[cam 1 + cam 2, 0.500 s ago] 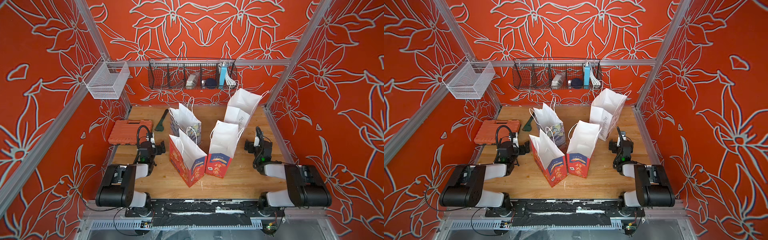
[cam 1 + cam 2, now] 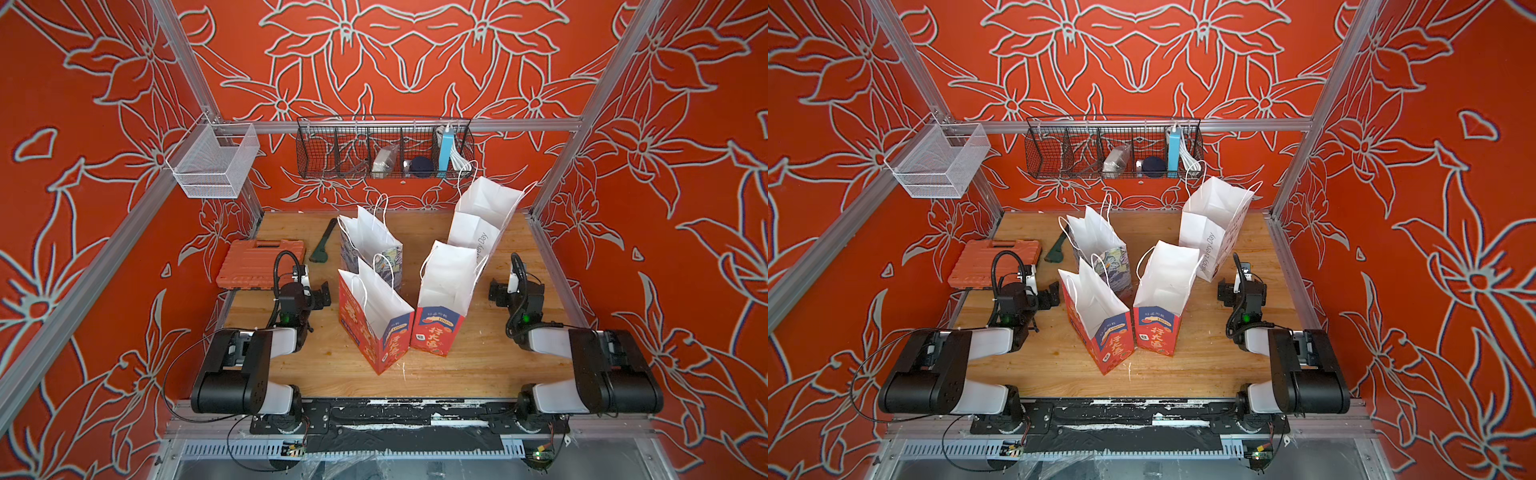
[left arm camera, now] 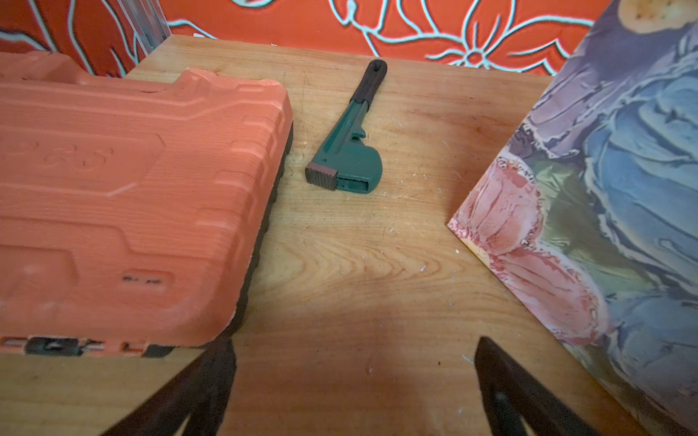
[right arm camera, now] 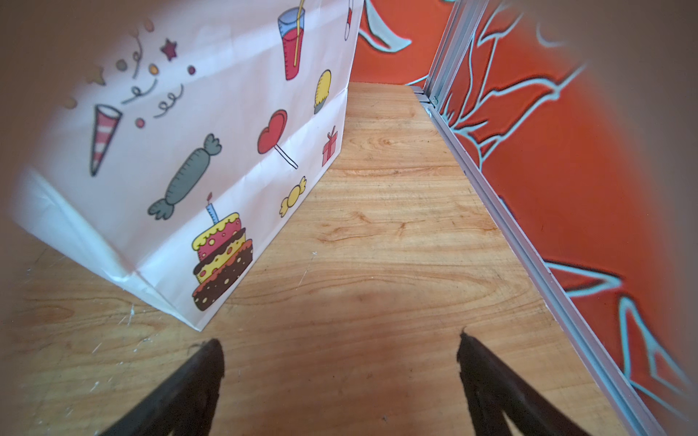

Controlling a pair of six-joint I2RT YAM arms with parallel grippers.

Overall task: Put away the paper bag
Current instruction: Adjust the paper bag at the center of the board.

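Four paper bags stand upright and close together in the middle of the desk, between the arms. The left hand and right hand both gape wide, holding nothing. Likely trouble: a finger reaching for one bag nudges its neighbour (light paper, open tops) and topples or crumples it.
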